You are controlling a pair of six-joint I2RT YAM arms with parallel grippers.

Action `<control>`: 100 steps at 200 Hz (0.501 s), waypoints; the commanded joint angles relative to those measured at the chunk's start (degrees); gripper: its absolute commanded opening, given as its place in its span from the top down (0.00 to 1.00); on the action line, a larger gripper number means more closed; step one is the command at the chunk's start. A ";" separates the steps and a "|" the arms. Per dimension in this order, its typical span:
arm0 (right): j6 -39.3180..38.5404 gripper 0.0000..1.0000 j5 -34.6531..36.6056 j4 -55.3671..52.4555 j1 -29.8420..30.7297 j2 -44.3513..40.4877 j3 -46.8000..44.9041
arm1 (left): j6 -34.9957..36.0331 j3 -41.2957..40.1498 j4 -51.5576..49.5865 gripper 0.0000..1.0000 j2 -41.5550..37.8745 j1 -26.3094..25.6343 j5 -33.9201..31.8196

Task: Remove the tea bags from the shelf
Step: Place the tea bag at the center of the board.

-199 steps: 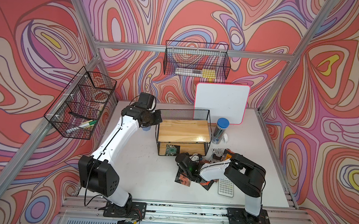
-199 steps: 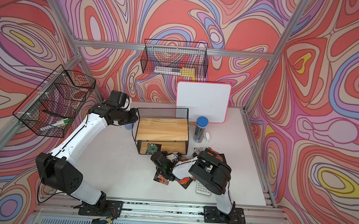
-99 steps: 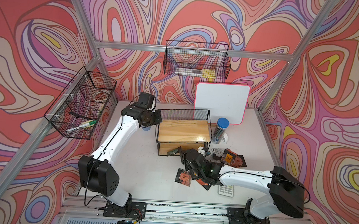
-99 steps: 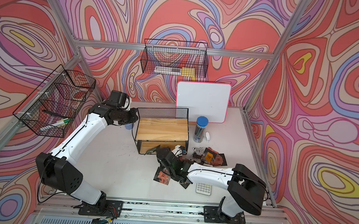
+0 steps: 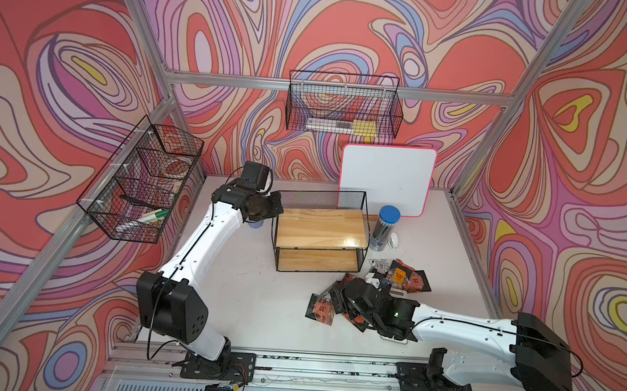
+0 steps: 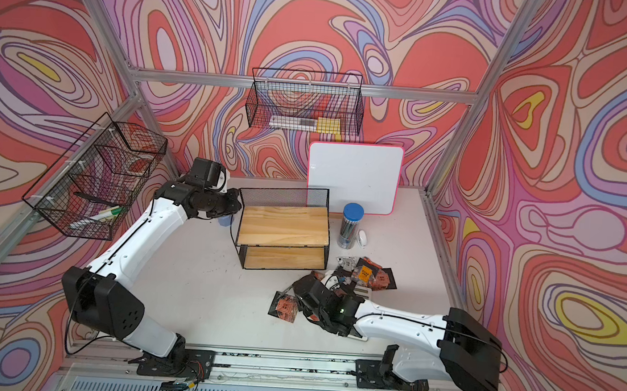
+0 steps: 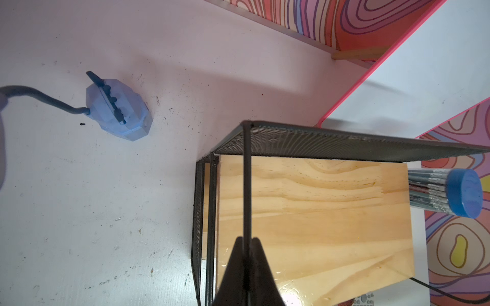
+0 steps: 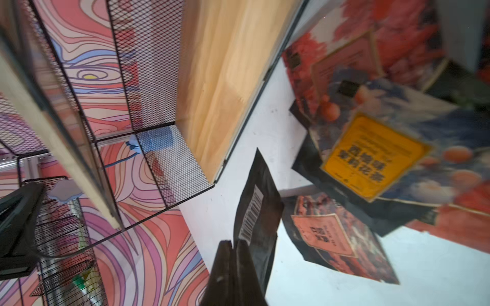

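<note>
Your tea bags (image 5: 398,277) are flat square sachets, mostly black with red or orange labels. They lie in a loose, overlapping heap on the bench (image 5: 259,298), just off the front right corner of the shelf (image 5: 321,225), and a couple more lie flat nearer the bench's front edge, beside your right arm's wrist. Both light wooden boards of the shelf show bare in both top views. Your right arm stretches low across the bench. The right end effector (image 8: 233,247) is closed, apparently pinching by its edge a black barcode sachet (image 8: 256,212) that stands on edge in front of the shelf's lower tier. Your left arm reaches to the shelf's rear left corner, where the left end effector (image 7: 248,241) is clamped on a thin upright wire of the black frame. A whiteboard (image 5: 386,179) leans on the back wall behind the shelf. A pencil tube (image 5: 387,226) with a blue lid stands just beside the shelf's right end, and a blue object (image 7: 118,106) lies on the bench near its left end. Two wire baskets (image 5: 343,104) hang on the walls.
</note>
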 commanded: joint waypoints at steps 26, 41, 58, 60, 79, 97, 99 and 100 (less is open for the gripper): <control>2.87 1.00 -2.46 -9.91 0.32 -3.18 -5.32 | 0.71 -1.81 -3.85 1.00 -0.53 0.33 -0.75; 2.82 1.00 -2.60 -12.70 0.32 -4.40 -5.57 | 0.65 -1.89 -3.74 1.00 -0.65 0.29 -0.58; 2.88 0.85 -2.82 -15.79 0.32 -5.88 -5.50 | 0.70 -1.89 -3.85 1.00 -0.75 0.33 -0.52; 2.84 0.83 -2.80 -15.94 0.32 -6.07 -5.49 | 0.70 -1.89 -3.81 1.00 -0.75 0.33 -0.59; 2.11 0.64 -2.62 -18.61 0.32 -8.16 -4.85 | 1.07 -1.44 -4.09 0.91 -0.64 0.33 -0.89; 1.02 0.53 -1.90 -21.22 0.32 -10.39 -3.66 | 1.09 -0.52 -4.73 0.78 -0.66 0.33 -2.01; 0.88 0.52 -1.82 -21.54 0.32 -10.69 -3.54 | 1.09 -0.47 -4.78 0.77 -0.72 0.33 -2.08; 0.80 0.52 -1.82 -21.68 0.32 -10.75 -3.47 | 1.09 -0.44 -4.80 0.76 -0.74 0.33 -2.15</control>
